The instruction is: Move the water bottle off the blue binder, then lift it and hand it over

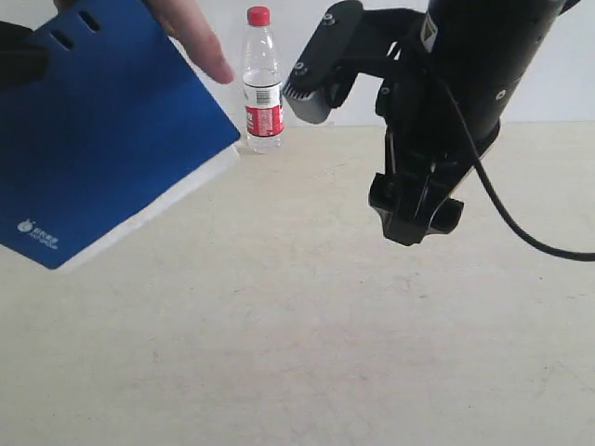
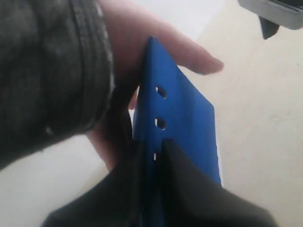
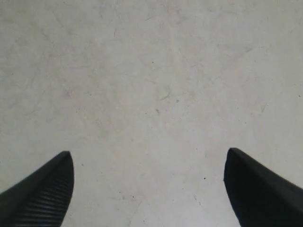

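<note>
Left gripper (image 2: 152, 151) is clamped on the binder (image 1: 102, 139) spine, holding it tilted off the table (image 1: 307, 325). A person's hand (image 1: 191, 37) grips its far edge, likely taking it. Bottle (image 1: 263, 84) stands upright on the table, off the binder, near the white wall (image 1: 576, 84). Right gripper (image 3: 147, 161) hangs wide open and empty over bare beige tabletop.

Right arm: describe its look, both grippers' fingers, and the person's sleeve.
The right arm is glossy black and rounded, trailing a black cable. Right fingers are black, tapered, ridged inside; left fingers matte black. The sleeve is dark grey with ribbed cuff.
</note>
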`<move>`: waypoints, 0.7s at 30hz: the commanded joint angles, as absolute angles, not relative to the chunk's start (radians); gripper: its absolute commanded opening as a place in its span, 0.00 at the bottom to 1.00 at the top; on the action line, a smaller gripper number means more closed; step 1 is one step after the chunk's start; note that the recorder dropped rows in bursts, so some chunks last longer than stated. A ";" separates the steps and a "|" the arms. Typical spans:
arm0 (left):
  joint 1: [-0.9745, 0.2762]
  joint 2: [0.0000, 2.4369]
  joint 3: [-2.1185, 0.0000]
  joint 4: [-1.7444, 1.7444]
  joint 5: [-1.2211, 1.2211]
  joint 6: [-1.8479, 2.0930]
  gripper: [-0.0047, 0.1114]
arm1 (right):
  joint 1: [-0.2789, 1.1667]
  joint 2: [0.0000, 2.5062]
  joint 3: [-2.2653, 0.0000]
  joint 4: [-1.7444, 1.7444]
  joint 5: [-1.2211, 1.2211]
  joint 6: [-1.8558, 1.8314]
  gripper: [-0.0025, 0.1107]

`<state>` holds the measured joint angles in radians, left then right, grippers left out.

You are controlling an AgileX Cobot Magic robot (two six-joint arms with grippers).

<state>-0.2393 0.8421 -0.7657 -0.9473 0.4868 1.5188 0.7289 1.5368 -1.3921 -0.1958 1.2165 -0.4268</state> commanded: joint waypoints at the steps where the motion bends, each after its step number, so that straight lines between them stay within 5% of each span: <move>1: -0.242 0.834 -0.773 -1.002 0.343 1.541 0.08 | 0.728 1.517 -1.388 -0.212 1.203 -0.394 0.70; 17: -0.242 0.834 -0.773 -1.006 0.344 1.541 0.08 | 0.728 1.517 -1.388 -0.212 1.174 -0.372 0.70; 21: -0.242 0.834 -0.773 -1.006 0.344 1.541 0.20 | 0.728 1.517 -1.388 -0.212 1.172 -0.365 0.70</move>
